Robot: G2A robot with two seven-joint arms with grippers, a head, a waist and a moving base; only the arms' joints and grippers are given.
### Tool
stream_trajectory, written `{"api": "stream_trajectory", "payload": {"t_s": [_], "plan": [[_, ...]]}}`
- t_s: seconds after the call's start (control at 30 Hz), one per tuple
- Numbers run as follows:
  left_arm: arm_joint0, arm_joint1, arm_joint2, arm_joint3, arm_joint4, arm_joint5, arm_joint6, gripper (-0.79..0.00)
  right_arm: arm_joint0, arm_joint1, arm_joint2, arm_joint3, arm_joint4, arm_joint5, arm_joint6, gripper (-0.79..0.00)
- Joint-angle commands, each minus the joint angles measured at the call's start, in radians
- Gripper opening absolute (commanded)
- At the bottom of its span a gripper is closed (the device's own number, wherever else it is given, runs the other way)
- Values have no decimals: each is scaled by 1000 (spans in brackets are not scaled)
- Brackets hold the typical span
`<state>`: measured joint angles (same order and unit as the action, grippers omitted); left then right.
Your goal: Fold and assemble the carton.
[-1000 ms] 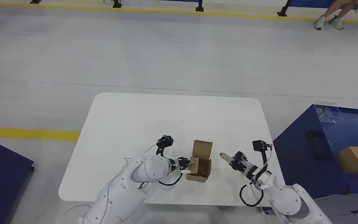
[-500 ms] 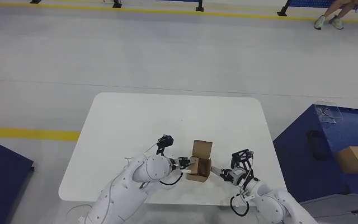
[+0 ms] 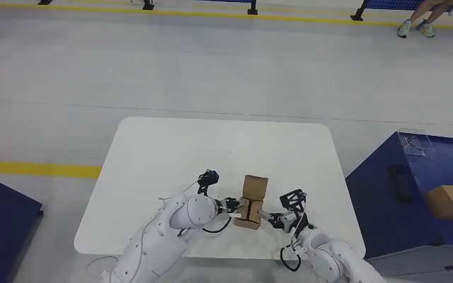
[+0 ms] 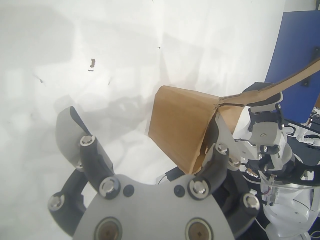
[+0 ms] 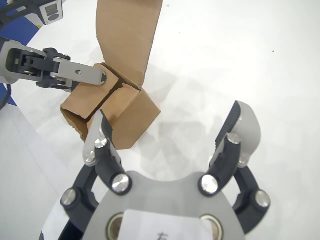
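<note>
A small brown carton point(image 3: 251, 205) stands near the front edge of the white table point(image 3: 177, 163), its tall lid flap point(image 5: 125, 31) upright and the side flaps partly folded in. My left gripper point(image 3: 237, 207) is open at the carton's left side, and one finger point(image 5: 82, 72) presses on a side flap. In the left wrist view the carton wall point(image 4: 180, 126) lies against one finger point(image 4: 220, 131) of the left gripper point(image 4: 142, 118). My right gripper point(image 5: 170, 119) is open at the carton's right side point(image 3: 269, 218), with one finger point(image 5: 100, 126) touching the carton's near corner.
A blue panel point(image 3: 396, 184) and a second cardboard box point(image 3: 442, 200) stand beyond the table's right edge. Small cardboard scraps point(image 4: 92, 62) lie on the tabletop. The table's front edge runs close behind both grippers.
My right arm has swung left from near the table's right edge to the carton's side. The left gripper has stayed at the carton.
</note>
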<state>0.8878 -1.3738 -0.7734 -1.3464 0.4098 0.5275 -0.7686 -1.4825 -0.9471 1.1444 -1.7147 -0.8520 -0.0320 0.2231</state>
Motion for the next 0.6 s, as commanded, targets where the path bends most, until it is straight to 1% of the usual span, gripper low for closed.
{"api": "stream_trajectory", "payload": {"t_s": [0.0, 0.13, 0.2, 0.37, 0.47, 0.57], "plan": [[0, -2, -1, -5, -1, -2, 3, 0, 3, -3, 3, -4, 8, 1, -1, 0], [8, 2, -34, -39, -13, 0, 22, 0, 1, -5, 35, -21, 55, -17, -16, 0], [22, 8, -67, -72, -24, 4, 26, 0, -12, -3, 60, -34, 88, -56, -27, 0], [47, 33, -158, -145, 16, 36, 25, 0, -74, 8, 130, -53, 125, -174, -15, 0], [42, 41, -191, -150, 41, 42, 24, 0, -113, 16, 154, -62, 109, -248, 20, 0], [9, 36, -192, -114, 33, 22, 30, 0, -144, 21, 162, -68, 51, -295, 27, 0]]}}
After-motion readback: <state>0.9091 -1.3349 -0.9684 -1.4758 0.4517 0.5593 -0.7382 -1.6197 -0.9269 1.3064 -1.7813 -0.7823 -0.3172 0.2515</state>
